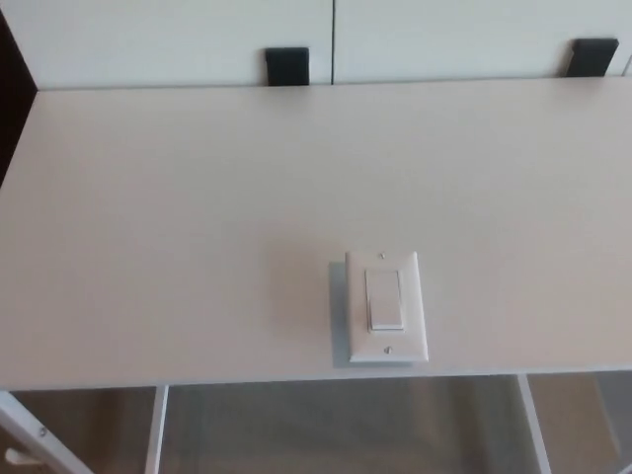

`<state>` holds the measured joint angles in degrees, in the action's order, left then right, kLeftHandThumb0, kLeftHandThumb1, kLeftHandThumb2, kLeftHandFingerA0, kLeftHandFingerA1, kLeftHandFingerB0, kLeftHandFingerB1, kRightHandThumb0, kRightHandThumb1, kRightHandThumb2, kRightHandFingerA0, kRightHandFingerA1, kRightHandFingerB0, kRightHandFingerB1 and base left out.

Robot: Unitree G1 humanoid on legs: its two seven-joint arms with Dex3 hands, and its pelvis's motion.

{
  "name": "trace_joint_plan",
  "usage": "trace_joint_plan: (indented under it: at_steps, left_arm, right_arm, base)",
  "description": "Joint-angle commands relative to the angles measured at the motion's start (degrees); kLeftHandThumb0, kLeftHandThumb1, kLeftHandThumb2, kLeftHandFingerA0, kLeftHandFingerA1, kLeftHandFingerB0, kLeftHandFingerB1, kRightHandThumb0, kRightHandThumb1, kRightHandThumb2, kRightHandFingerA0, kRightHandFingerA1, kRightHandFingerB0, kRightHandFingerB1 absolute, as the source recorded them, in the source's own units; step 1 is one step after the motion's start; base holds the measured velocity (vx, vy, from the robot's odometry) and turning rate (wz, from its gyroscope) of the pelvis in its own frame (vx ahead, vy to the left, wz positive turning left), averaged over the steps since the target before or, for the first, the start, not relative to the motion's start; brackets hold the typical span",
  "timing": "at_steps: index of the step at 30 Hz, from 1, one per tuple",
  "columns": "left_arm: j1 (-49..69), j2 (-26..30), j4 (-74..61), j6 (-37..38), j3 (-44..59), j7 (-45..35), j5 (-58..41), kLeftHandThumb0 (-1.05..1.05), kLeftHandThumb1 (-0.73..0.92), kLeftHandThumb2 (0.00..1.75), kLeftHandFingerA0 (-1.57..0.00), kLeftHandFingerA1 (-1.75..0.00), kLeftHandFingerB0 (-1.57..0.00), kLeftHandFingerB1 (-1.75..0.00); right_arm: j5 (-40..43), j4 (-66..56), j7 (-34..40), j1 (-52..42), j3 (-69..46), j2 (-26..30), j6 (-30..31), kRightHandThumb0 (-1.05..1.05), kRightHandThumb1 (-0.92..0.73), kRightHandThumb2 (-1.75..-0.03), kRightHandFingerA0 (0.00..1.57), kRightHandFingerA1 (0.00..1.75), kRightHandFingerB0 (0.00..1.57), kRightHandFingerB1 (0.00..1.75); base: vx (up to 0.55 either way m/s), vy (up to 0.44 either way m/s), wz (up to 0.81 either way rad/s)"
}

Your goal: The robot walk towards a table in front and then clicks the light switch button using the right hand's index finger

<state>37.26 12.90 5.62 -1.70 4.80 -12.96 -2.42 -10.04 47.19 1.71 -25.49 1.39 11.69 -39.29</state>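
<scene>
A pale table [178, 227] fills most of the head view, its top bare apart from one item. Its near edge runs across the lower part of the picture, with white legs [155, 434] and a grey-brown floor [326, 430] showing beneath it. Behind the far edge stands a white panel [168, 35] split by a thin vertical seam, and two small black blocks [286, 65] sit at its foot, one near the middle and one at the far right. A dark strip [12, 94] shows at the upper left corner.

The switch [386, 306] lies flat on the table, close to the near edge and a little right of centre. It is a white rectangular plate with a tall rocker button [385, 298] in its middle and a small screw above and below the rocker. A faint shadow lies along the plate's left side.

Neither robot hand shows anywhere here, so how far either is open cannot be told; nothing touches the switch.
</scene>
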Motion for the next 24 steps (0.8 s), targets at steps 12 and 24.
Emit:
trace_joint_plan:
  at_steps: [12, 24]
  left_arm:
    - [-1.6, 2.4, -2.1, -2.0, -1.2, -0.5, 2.1, -0.25, 0.72, 0.61, -0.45, -0.38, -0.34, -0.32]
    - [-2.8, 3.1, -1.7, -2.0, -1.4, -0.9, 1.7, -0.24, 0.72, 0.61, -0.43, -0.38, -0.34, -0.33]
  right_arm:
    - [-0.4, -3.7, 0.1, 0.7, 0.5, 0.3, 2.3, -0.63, -0.62, -0.60, 0.58, 0.45, 0.49, 0.35]
    - [1.1, -3.5, -1.5, 1.9, 0.0, -0.2, 2.3, -0.56, -0.63, -0.60, 0.58, 0.44, 0.50, 0.36]
  base:
    - [0.00, 0.122, -0.05]
    - [0.02, -0.060, 0.06]
